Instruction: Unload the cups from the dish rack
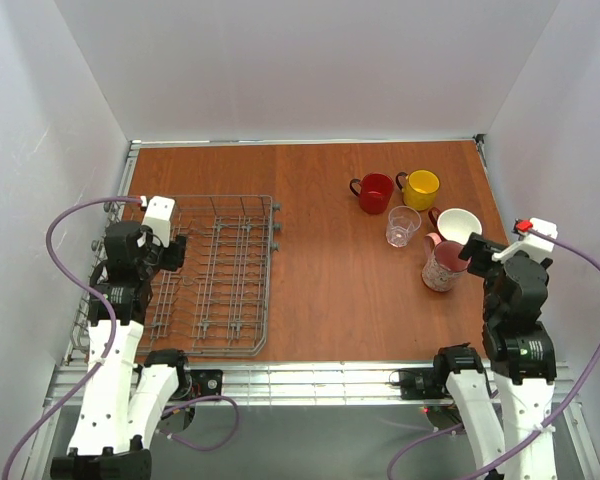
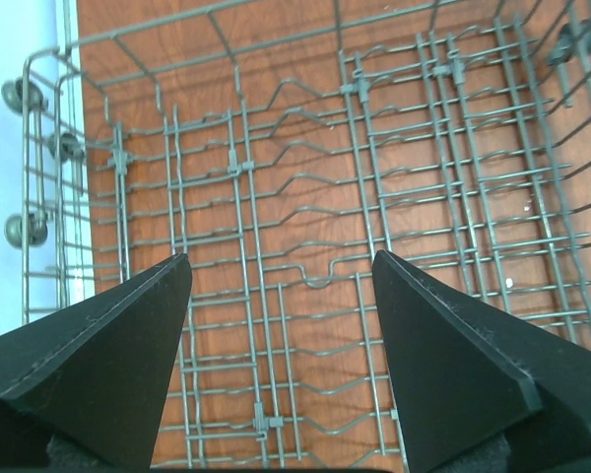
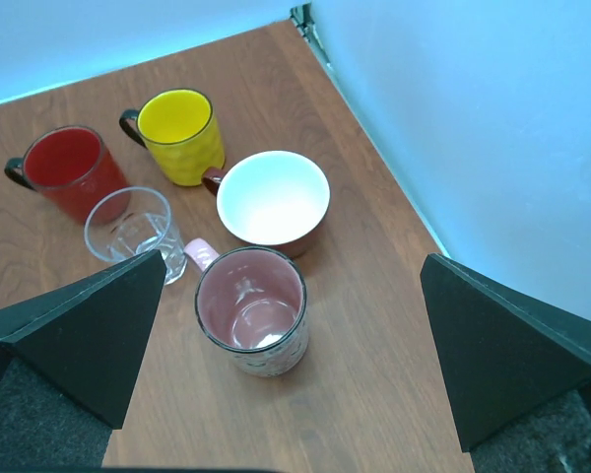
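The grey wire dish rack point(image 1: 225, 300) lies on the left of the table with no cup in it. My left gripper point(image 1: 178, 252) hovers open over its left side; in the left wrist view only bare rack point(image 2: 305, 197) wires show between the fingers point(image 2: 108, 355). All the cups stand on the table at the right: red mug point(image 1: 375, 192), yellow mug point(image 1: 421, 188), clear glass point(image 1: 402, 225), white cup point(image 1: 460, 224) and pink mug point(image 1: 442, 266). My right gripper point(image 1: 473, 249) is wide open well above the table, to the right of the pink mug point(image 3: 251, 310), touching nothing.
White walls enclose the wooden table point(image 1: 330, 290) on three sides; the right wall runs close to the white cup point(image 3: 273, 197). Small wheels point(image 2: 25, 232) stick out of the rack's side. The yellow mug point(image 3: 182, 133), red mug point(image 3: 67, 168) and glass point(image 3: 133, 229) cluster together.
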`<state>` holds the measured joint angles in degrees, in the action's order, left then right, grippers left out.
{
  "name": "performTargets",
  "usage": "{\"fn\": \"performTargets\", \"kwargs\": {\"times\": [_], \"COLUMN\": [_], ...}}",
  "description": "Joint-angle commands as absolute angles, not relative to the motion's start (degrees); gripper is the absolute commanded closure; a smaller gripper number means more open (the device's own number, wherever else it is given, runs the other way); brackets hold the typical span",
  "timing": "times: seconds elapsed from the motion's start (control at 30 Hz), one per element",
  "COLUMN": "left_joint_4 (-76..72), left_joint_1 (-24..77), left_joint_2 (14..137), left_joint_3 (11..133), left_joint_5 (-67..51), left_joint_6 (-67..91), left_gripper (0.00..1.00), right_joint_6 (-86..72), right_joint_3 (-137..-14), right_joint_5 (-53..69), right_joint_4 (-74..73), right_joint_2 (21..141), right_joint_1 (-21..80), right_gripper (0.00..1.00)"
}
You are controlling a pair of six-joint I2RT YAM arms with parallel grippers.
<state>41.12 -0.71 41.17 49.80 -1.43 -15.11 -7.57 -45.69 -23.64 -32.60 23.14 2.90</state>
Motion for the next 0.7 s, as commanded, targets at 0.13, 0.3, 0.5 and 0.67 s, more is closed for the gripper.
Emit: {"fn": "performTargets", "kwargs": {"times": [0.13,0.3,0.5,0.67], "left_joint_4": [40.69,40.96,40.96,41.04], "left_joint_1": [-2.90,-3.78,-4.13,-4.48], "left_joint_2": [39.29,38.67,39.02,39.11], "left_joint_3": [47.90,48.16,48.16,48.34], "left_joint_5": [-3.34,-4.13,-4.66,-5.10], "left_joint_6": [-14.59,-14.76,-14.94,-15.12], "left_gripper": [0.30,0.30,0.30,0.30], "right_joint_6": [-10.45,-14.32,-17.75,-20.03], "right_joint_3": [-41.14,-38.33,-37.97,-38.32], "right_joint_5": [-22.32,-26.97,-29.09,-31.55], "right_joint_4": [-26.20,-25.49,-25.05,-24.78], "right_joint_2": [16.18,13.71,12.92,13.09], "right_joint_1": [2.55,2.64,2.72,2.99], "right_gripper": [0.01,0.01,0.01,0.02]}}
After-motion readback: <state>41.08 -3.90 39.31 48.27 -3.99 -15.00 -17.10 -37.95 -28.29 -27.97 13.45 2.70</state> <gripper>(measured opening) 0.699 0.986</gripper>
